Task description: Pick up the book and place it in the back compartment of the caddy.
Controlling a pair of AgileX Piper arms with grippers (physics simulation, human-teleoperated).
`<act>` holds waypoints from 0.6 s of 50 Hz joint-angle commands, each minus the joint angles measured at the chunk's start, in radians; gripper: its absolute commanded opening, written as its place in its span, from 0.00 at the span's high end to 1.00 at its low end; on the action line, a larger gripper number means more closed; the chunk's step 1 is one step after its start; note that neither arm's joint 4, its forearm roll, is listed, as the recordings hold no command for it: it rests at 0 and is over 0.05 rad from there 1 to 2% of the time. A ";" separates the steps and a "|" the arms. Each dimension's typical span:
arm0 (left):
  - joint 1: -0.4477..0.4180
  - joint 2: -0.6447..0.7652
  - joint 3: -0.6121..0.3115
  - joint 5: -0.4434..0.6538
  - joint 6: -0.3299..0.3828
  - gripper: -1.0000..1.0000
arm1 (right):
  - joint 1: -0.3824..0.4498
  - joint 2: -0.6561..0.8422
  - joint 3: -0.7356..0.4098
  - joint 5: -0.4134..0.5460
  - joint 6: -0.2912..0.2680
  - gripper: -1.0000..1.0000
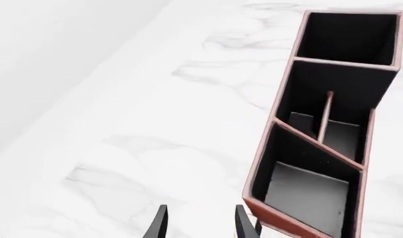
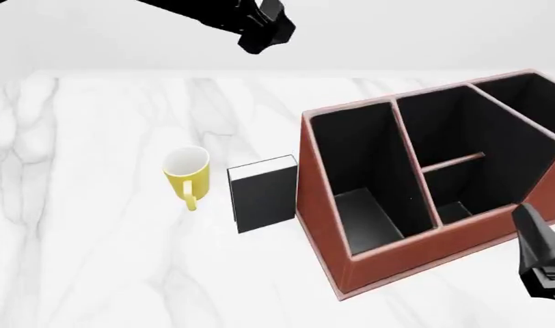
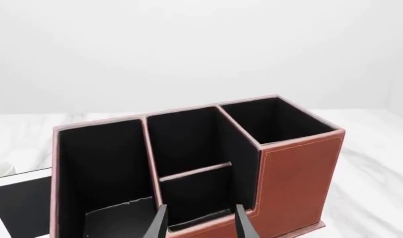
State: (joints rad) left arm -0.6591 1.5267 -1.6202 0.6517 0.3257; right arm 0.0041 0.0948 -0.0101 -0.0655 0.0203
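The black book with white page edges stands upright on the marble table, just left of the reddish-brown caddy. The caddy has black-lined cells, and its farthest cell is at the right edge. My left gripper is open and empty, high above the table beside the caddy; its arm shows at the top of the front view. My right gripper is open and empty, low in front of the caddy. The book's edge shows beside the caddy.
A yellow mug stands upright just left of the book, handle toward me. The right arm is at the front right corner, close to the caddy's near wall. Bare marble table lies to the left and in front.
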 commanded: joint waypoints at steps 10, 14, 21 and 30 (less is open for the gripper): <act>0.019 0.074 -0.161 0.214 0.031 0.00 | 0.002 -0.006 0.000 0.008 -0.004 0.00; 0.008 0.078 -0.192 0.258 0.027 0.00 | 0.003 -0.010 0.000 0.012 -0.005 0.00; -0.032 0.070 -0.223 0.348 0.008 0.00 | 0.003 -0.013 0.000 0.015 -0.006 0.00; -0.052 0.048 -0.197 0.379 -0.011 0.00 | 0.005 -0.013 0.000 0.015 -0.006 0.00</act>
State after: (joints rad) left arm -0.6875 1.5878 -1.8134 0.9684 0.3315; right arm 0.0078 0.0838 -0.0102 -0.0521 0.0149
